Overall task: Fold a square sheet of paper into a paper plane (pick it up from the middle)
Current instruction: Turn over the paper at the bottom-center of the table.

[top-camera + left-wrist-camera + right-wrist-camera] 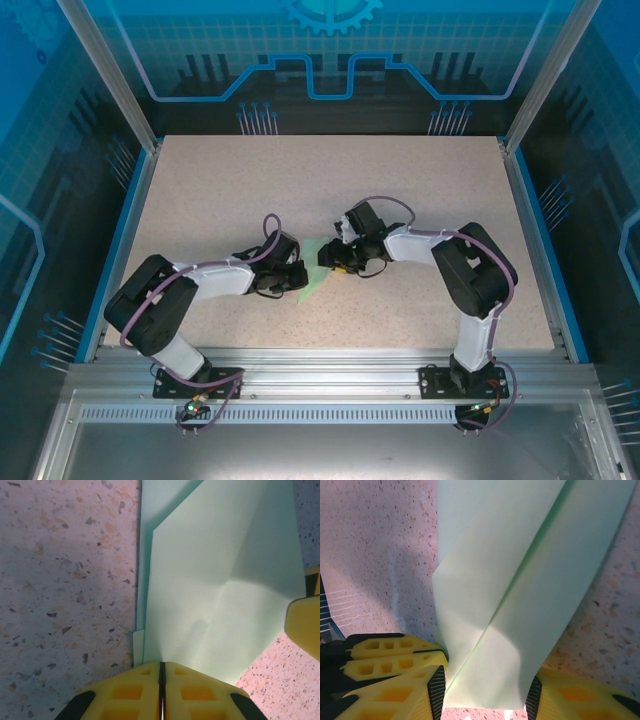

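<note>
The pale mint-green sheet of paper lies folded in layers at mid-table, between the two arms. In the left wrist view the paper runs up from my left gripper, whose yellow fingers are pressed together on its near edge. My left gripper sits at the paper's left side. My right gripper stands open astride the folded strip, one ribbed pad on each side of it. A long crease runs up the strip. From above, the right gripper hovers at the paper's far right.
The speckled table has free room all around the paper. Blue rails edge its sides, and a metal frame runs along the near edge by the arm bases. The two grippers are very close together.
</note>
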### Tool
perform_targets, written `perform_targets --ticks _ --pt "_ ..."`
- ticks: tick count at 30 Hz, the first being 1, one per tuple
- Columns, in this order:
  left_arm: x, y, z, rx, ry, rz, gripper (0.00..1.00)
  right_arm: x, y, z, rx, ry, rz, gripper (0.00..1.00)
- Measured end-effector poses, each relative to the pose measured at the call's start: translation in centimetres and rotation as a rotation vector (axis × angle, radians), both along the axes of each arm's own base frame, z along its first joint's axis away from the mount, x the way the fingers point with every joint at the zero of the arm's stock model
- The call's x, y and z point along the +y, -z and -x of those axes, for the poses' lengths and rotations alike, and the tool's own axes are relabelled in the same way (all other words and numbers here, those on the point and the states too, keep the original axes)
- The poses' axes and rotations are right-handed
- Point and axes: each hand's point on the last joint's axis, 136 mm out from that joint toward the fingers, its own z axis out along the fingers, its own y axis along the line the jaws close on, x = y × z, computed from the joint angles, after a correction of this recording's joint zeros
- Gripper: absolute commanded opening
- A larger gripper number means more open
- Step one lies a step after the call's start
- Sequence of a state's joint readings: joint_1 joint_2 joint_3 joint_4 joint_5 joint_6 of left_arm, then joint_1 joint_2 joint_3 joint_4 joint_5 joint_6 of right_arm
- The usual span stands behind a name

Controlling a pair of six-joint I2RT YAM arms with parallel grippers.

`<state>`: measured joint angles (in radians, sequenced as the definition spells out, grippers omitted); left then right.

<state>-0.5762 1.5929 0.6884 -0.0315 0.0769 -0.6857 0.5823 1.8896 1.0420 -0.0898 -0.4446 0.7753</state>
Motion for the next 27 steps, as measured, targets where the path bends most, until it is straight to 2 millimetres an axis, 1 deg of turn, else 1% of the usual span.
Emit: perform_targets --ticks 4,8,11,15,23,27 --pt "0.3 0.0 0.1 0.001 -0.022 0.028 0.11 0.3 0.6 0.1 0.014 -0.001 -0.006 0.47" --pt "0.8 0.0 0.2 0.005 -0.049 0.052 0.12 0.7 0.5 0.1 0.005 -0.008 -0.016 0.46" --pt "1.2 0.0 0.2 0.007 -0.066 0.067 0.12 1.3 0.5 0.3 0.0 -0.017 -0.026 0.42" --pt "1.4 0.0 0.3 0.013 -0.089 0.092 0.12 2.0 0.4 0.3 -0.004 -0.019 -0.044 0.43" --pt "1.8 -0.2 0.6 0.016 -0.136 0.129 0.12 2.8 0.5 -0.3 0.002 0.011 -0.073 0.41" --pt "2.0 -0.4 0.7 0.018 -0.16 0.146 0.13 3.5 0.4 -0.9 -0.008 0.016 -0.094 0.35"
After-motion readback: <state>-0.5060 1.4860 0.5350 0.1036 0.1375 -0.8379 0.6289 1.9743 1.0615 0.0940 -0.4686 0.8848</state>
